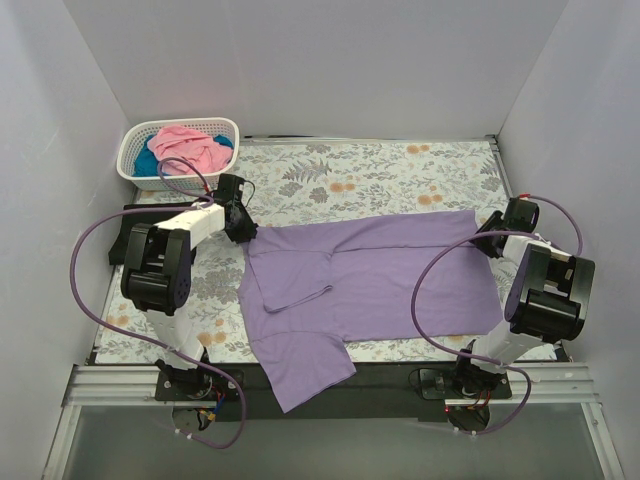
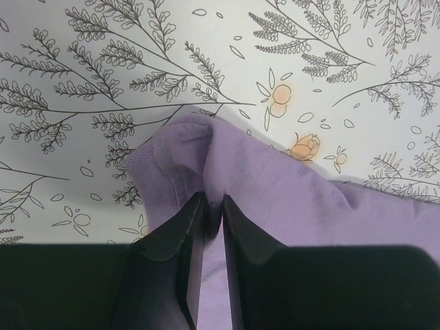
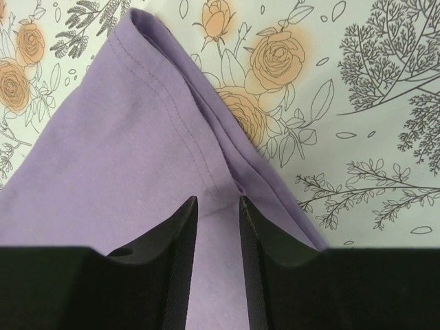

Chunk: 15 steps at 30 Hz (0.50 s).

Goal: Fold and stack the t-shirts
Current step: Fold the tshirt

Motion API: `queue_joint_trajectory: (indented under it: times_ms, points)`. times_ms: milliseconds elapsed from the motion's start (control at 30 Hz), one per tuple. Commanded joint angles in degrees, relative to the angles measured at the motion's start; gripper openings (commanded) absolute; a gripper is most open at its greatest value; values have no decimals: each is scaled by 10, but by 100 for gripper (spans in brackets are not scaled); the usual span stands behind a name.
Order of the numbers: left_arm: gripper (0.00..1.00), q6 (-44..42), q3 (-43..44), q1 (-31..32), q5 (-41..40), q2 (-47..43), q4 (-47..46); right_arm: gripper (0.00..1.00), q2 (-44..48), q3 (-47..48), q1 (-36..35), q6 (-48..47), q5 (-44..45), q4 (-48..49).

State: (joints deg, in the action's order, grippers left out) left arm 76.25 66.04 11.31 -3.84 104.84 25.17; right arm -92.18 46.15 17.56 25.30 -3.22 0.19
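Note:
The lavender t-shirt [image 1: 380, 280] lies spread across the floral cloth, with its near-left part folded over and one end reaching over the black front edge. My left gripper [image 1: 245, 228] is shut on the shirt's far-left corner; in the left wrist view the fabric [image 2: 275, 179] bunches up between the nearly closed jaws [image 2: 212, 198]. My right gripper [image 1: 495, 243] is at the far-right corner; in the right wrist view its jaws [image 3: 218, 199] stand narrowly apart with the hemmed fabric [image 3: 124, 137] puckered between them. The pink t-shirt [image 1: 190, 145] and the teal t-shirt [image 1: 147, 160] lie in the basket. The black t-shirt lies folded at the left of the table, partly under my left arm.
The white lattice basket [image 1: 135, 170] stands at the far left corner. The grey-and-orange floral cloth [image 1: 380, 175] covers the table. White walls close in the left, back and right sides. A black strip [image 1: 400, 372] runs along the front edge.

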Motion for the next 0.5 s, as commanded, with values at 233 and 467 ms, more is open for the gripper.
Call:
queue_joint_trajectory:
  times_ms: [233,467]
  points:
    - [15,-7,-5,-3,6,-17,-12,32,-8,0,6,6,-4,37]
    - [15,-11,-7,-3,4,-21,-12,33,-4,-12,7,17,17,33]
